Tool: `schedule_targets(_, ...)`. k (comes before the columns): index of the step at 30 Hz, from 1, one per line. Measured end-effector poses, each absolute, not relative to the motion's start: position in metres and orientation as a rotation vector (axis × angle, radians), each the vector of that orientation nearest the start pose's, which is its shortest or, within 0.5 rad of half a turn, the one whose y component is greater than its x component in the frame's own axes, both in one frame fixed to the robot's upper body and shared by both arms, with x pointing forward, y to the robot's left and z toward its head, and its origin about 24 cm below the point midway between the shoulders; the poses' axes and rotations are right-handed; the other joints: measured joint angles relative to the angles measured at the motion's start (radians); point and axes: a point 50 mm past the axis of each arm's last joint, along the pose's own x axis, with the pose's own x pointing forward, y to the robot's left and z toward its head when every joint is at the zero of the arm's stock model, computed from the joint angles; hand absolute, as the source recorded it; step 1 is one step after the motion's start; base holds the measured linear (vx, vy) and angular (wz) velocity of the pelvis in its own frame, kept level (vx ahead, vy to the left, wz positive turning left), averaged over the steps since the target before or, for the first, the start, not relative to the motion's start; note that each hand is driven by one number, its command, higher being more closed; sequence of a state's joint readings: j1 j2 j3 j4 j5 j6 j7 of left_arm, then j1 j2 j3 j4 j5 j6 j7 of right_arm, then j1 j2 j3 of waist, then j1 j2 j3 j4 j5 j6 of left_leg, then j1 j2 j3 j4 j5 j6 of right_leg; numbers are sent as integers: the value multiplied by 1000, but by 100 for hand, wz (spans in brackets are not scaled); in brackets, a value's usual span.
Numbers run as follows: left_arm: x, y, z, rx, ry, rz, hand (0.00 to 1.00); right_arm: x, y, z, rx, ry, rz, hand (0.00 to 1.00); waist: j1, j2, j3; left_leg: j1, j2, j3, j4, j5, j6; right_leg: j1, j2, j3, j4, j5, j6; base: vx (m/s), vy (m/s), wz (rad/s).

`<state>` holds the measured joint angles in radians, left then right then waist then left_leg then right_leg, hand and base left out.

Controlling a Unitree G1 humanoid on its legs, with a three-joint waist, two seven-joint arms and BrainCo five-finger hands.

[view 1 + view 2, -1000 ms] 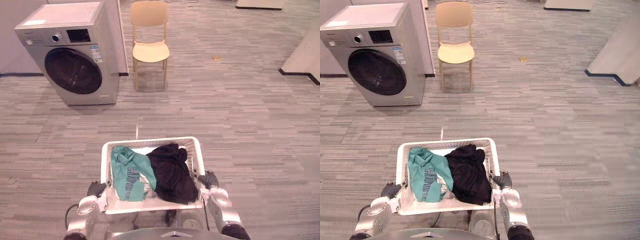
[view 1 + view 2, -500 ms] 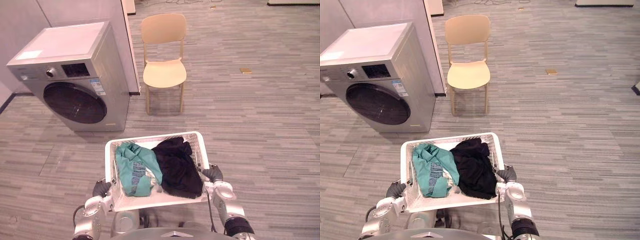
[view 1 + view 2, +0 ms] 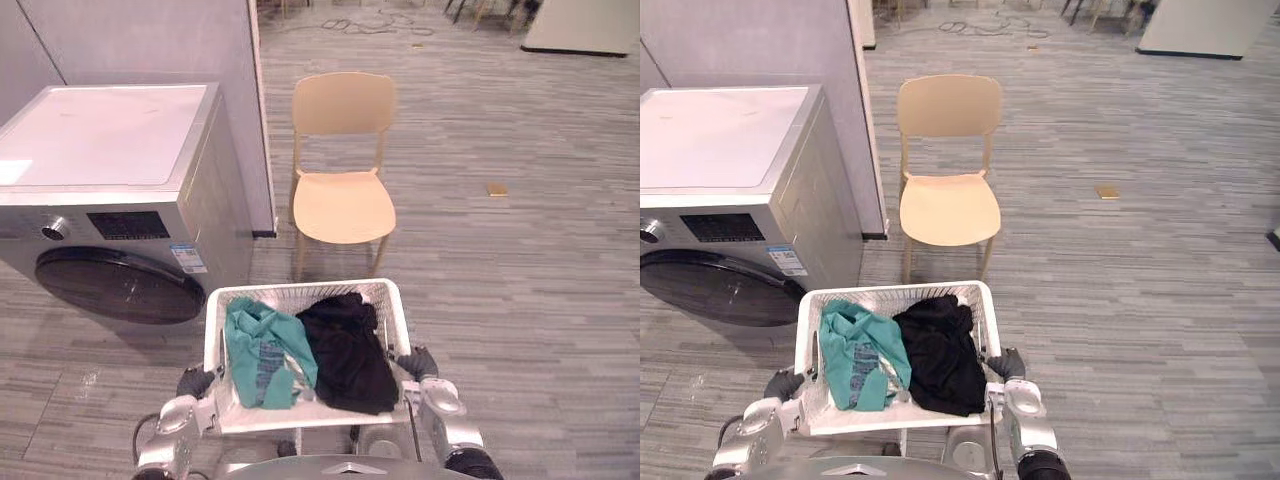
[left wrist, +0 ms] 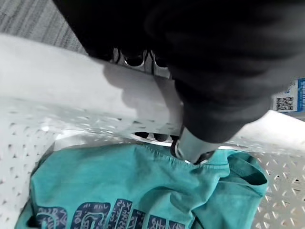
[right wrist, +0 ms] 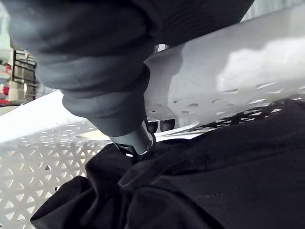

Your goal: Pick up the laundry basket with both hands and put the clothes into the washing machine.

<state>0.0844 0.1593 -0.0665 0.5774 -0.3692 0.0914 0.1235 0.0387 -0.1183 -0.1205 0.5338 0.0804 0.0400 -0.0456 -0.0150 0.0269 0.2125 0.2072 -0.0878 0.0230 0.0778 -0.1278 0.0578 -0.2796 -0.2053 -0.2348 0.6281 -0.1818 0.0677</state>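
basket (image 3: pixel 300 293): clothes (image 3: pixel 345 350) inside;
left hand (image 3: pixel 196 381): clamped on left rim;
right hand (image 3: pixel 418 362): clamped on right rim

I see a pale tan chair (image 3: pixel 342 195) standing on the grey plank floor (image 3: pixel 520 290) just beside a grey wall panel (image 3: pixel 150 40), with a small tan scrap (image 3: pixel 497 188) lying to its right.

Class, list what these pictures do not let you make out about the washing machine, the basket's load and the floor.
Washing machine door: cut off by the right eye view's left edge.
Anything beneath the teal garment and black garment in the laundry basket: covered by them, both eye views.
Small tan thing on the floor: too small, both eye views.
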Motion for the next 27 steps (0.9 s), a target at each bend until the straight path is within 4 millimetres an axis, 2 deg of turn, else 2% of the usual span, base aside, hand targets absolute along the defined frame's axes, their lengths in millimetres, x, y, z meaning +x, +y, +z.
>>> schedule_targets(2,177,194,-103,-139,750,217,100,198,-215,-81,-4,599,-235,100,5,-8,-1,43,0,-1,-20,-33,-22,38,5,-3,-314,95,3,445,-101,64)
schedule_targets(3,171,197,-105,-124,763,219,100,191,-211,-86,13,623,-239,100,14,-33,-13,81,-1,-6,-23,-91,-26,42,2,23,-470,190,4,500,-191,47)
schedule_targets(4,167,197,-107,-122,773,223,100,190,-210,-87,19,625,-240,100,16,-35,-14,93,6,-13,-9,-117,-34,39,4,42,-454,235,3,621,-306,41)
schedule_targets(5,162,199,-109,-130,786,240,100,191,-209,-86,17,622,-236,100,16,-13,-27,91,47,-35,43,-175,-55,35,45,61,-405,286,-12,446,-263,26)
schedule_targets(6,160,199,-110,-134,789,244,100,191,-210,-87,16,626,-237,100,16,1,-35,89,68,-46,68,-195,-70,32,67,57,-381,290,-19,577,-319,39)
schedule_targets(7,159,196,-110,-139,790,244,100,191,-211,-87,16,632,-242,100,20,13,-37,57,99,-53,177,-206,-82,38,87,35,-341,259,-44,560,-345,32)
schedule_targets(8,155,196,-112,-149,798,253,100,191,-212,-87,15,634,-245,100,18,16,-36,-2,120,-49,317,-193,-104,57,100,23,-340,237,-61,651,-430,31)
schedule_targets(9,151,193,-114,-165,810,259,100,191,-215,-87,1,636,-244,100,17,27,-30,-89,152,-40,543,-136,-141,103,124,1,-348,208,-70,606,-419,12)
schedule_targets(10,145,190,-117,-183,823,268,100,190,-217,-87,-16,647,-236,100,29,47,-15,-179,201,-12,772,-1,-138,176,158,-3,-375,175,-95,487,-293,3)
schedule_targets(11,146,188,-116,-191,807,270,100,189,-216,-87,-18,648,-229,100,34,55,-8,-217,227,0,866,27,-124,210,174,-6,-392,166,-107,448,-227,-22)
schedule_targets(12,152,187,-113,-186,793,256,100,191,-223,-85,-35,643,-237,100,54,56,-2,-290,258,37,993,-4,-99,269,188,-4,-426,156,-120,406,-196,-27)
schedule_targets(13,159,187,-111,-182,776,248,100,197,-222,-82,-34,622,-233,100,56,42,6,-340,258,75,989,-33,-93,323,180,3,-469,159,-116,464,-212,-35)
schedule_targets(14,163,186,-109,-183,764,239,100,203,-222,-77,-33,592,-233,100,57,26,13,-372,253,118,891,-60,-91,362,167,13,-505,161,-113,370,-145,-24)
schedule_targets(16,163,183,-109,-188,765,231,100,209,-226,-72,-46,572,-236,100,59,24,10,-380,221,133,692,-74,-95,387,155,23,-531,161,-107,282,-51,-22)
schedule_targets(17,165,178,-109,-197,762,218,100,212,-230,-69,-60,562,-236,100,62,36,-5,-363,179,101,413,-55,-114,390,151,30,-550,159,-90,333,6,-24)
schedule_targets(18,160,170,-111,-214,777,209,100,211,-237,-67,-79,559,-246,100,66,80,-31,-345,169,68,137,79,-132,397,178,34,-575,157,-72,397,52,-18)
schedule_targets(19,159,167,-112,-219,784,204,100,210,-240,-67,-90,562,-249,100,64,104,-39,-348,175,55,84,167,-123,399,197,33,-575,146,-59,389,97,-6)
schedule_targets(20,156,167,-115,-208,803,198,100,208,-240,-70,-84,582,-253,100,60,121,-42,-336,174,44,77,229,-74,419,207,37,-558,112,-40,317,95,10)
schedule_targets(21,155,174,-115,-183,809,199,100,203,-235,-74,-71,599,-250,100,57,78,-46,-306,145,39,35,237,-70,416,174,40,-530,85,-20,288,74,10)
schedule_targets(22,155,177,-114,-169,808,196,100,202,-232,-75,-62,600,-249,100,57,59,-49,-287,132,42,4,236,-68,415,162,46,-519,64,-19,256,39,14)
schedule_targets(23,155,179,-114,-160,806,197,100,201,-228,-77,-46,605,-251,100,54,24,-53,-269,112,52,-38,242,-63,399,139,50,-493,38,-10,291,43,-9)
schedule_targets(24,155,182,-113,-152,806,199,100,201,-225,-78,-38,607,-248,100,62,2,-60,-256,97,68,-69,241,-62,375,119,68,-457,15,-1,224,37,-17)
schedule_targets(26,155,184,-113,-145,806,200,100,199,-225,-79,-39,611,-249,100,69,-7,-64,-241,81,97,-76,221,-49,341,100,102,-382,-10,14,181,45,-50)
schedule_targets(27,153,183,-114,-145,811,198,100,198,-226,-80,-42,615,-252,100,66,-1,-58,-209,78,126,-75,200,-42,294,87,143,-256,-19,28,179,53,-60)
